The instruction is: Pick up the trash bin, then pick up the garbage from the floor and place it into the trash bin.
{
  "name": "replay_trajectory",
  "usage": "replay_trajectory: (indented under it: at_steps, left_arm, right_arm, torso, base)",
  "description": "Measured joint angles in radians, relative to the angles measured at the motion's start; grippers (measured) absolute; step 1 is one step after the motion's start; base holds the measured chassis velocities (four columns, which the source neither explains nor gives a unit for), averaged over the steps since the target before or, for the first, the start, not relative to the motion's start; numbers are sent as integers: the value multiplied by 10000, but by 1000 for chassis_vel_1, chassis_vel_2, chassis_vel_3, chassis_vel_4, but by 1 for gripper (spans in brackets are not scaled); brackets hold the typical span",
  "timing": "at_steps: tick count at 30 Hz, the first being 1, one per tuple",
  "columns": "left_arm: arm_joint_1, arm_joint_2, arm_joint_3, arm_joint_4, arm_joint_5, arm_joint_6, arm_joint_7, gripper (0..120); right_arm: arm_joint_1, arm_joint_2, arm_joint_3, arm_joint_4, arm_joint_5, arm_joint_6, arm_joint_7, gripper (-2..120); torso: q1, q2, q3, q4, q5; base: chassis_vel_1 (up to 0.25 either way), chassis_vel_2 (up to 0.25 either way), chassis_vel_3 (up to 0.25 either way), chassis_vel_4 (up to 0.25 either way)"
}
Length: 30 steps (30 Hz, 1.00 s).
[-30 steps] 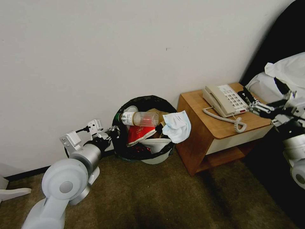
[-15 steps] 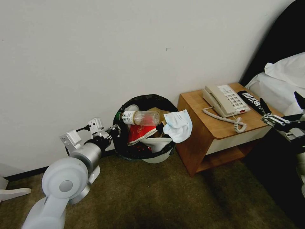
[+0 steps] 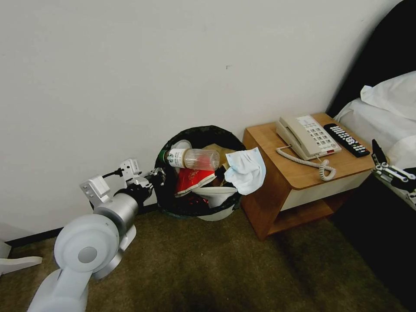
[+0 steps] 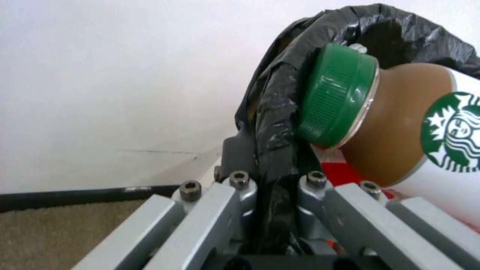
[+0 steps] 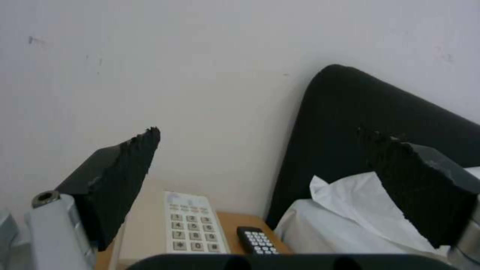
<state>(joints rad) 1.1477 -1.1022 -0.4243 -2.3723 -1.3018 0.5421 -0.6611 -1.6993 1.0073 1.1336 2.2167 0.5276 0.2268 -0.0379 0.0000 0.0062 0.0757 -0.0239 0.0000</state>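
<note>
In the head view, the bin [image 3: 197, 203] is seen tilted against the wall on the carpet [image 3: 225, 268], just beside the nightstand [image 3: 277, 182]. It is packed with a bottle [image 3: 193, 158], a red cup [image 3: 190, 180] and a mask [image 3: 246, 170] draped over its rim. The left gripper [image 3: 157, 177] is held at the bin's rim; the right gripper [image 3: 390, 171] is raised by the bed.

In the left wrist view, the jaws are clenched on the black liner [image 4: 272, 157].

In the right wrist view, the jaws are spread apart, with nothing held.

One trash bin [image 3: 173, 203] — one bottle [image 3: 193, 159], one face mask [image 3: 246, 170], one phone [image 3: 307, 136], one remote [image 3: 346, 140].
</note>
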Motion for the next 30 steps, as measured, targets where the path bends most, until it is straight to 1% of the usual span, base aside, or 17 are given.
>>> replay_trajectory:
  at_steps: [2, 7, 21, 23, 30]
  left_arm:
    - [115, -2, -89, -86, -5, 4, -1, 4]
    - [186, 29, -166, -127, -49, 15, -1, 4]
    - [34, 35, -173, 45, -114, 17, -38, 4]
    - [66, 34, -243, 78, -126, 17, -37, 4]
    - [108, 28, -342, 149, -136, 23, -13, 4]
  right_arm:
    - [-52, 103, 27, 85, -64, 10, -1, 100]
    - [-137, 368, -153, 120, -255, 67, -5, 100]
    - [74, 1363, -536, -312, -765, 505, -281, 100]
    - [167, 1599, -639, -367, -879, 543, -337, 100]
    - [425, 1957, -858, -442, -1078, 546, -350, 100]
  torso:
    - [0, 0, 0, 1, -1]
    - [0, 0, 0, 0, 1]
    - [0, 0, 1, 0, -1]
    - [0, 0, 0, 0, 0]
    - [0, 1, 0, 1, -1]
  base:
    - [0, 0, 0, 0]
    - [0, 0, 0, 0]
    - [0, 0, 0, 0]
    - [0, 0, 0, 0]
    - [0, 0, 0, 0]
